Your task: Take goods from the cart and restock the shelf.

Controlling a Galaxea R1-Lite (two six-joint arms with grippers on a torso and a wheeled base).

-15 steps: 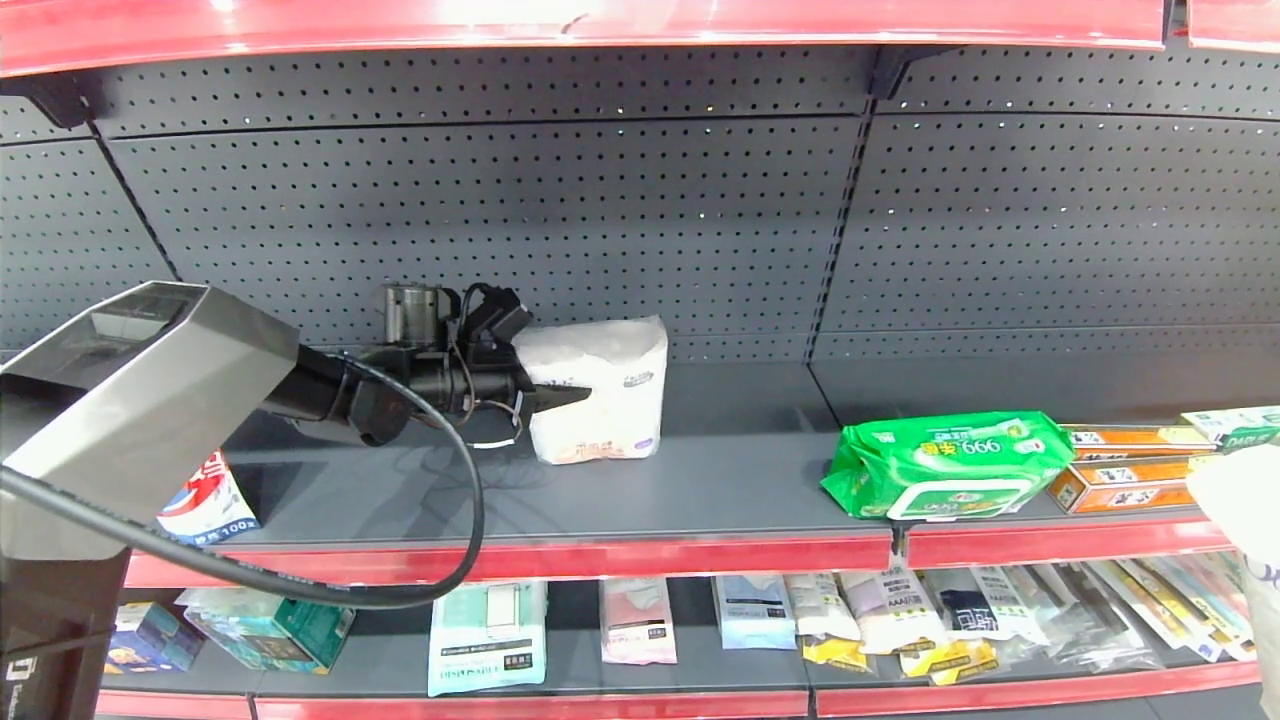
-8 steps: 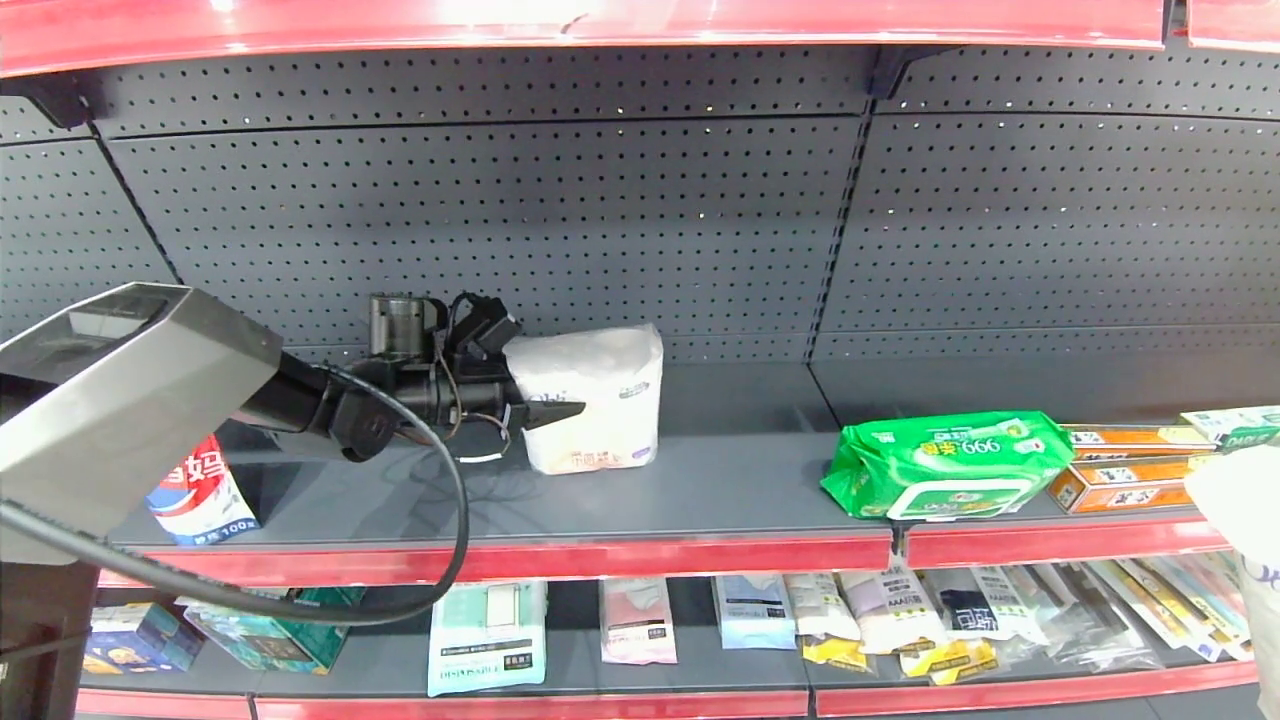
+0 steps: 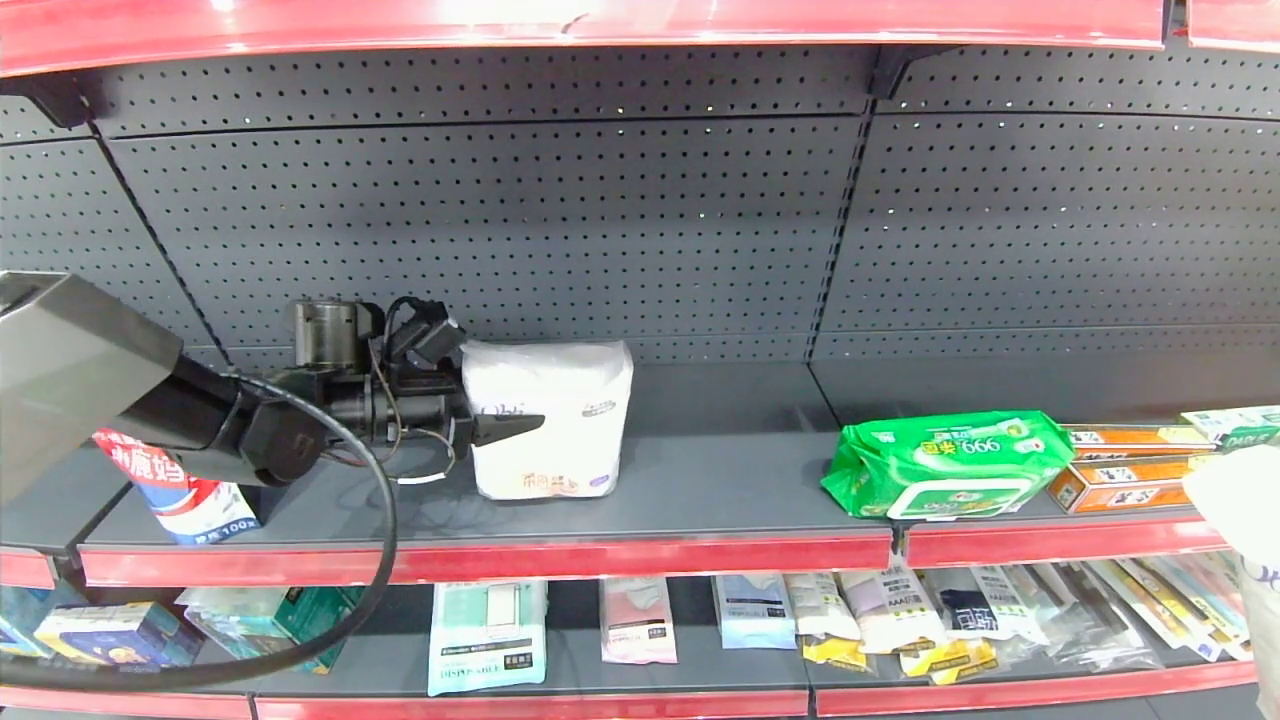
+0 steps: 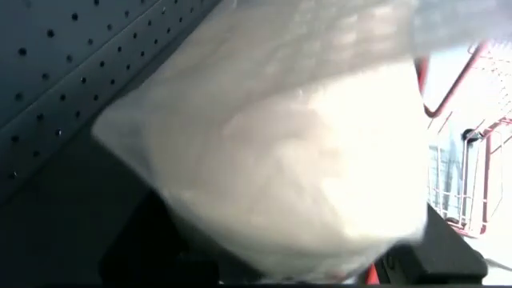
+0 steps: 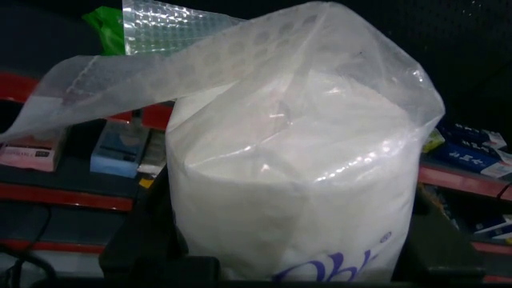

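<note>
open shelf (image 3: 730, 470) between tissue pack (image 3: 548, 418), wipes (image 3: 945, 462)

Stock count by kind
White tissue packs (image 3: 548, 418) (image 3: 1245, 500): 2, at 8 and 3 o'clock; green wipes pack (image 3: 945, 463): 1, at 4 o'clock; orange boxes (image 3: 1130, 438) (image 3: 1120, 487): 2, at 3 o'clock.

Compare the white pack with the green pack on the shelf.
The white pack is blocky and stands upright; the green pack is flatter and lies down, lid label facing front. The white pack is gripped in the left gripper's jaws; the green pack lies free, farther right. Both are soft plastic-wrapped packs at the same shelf.
</note>
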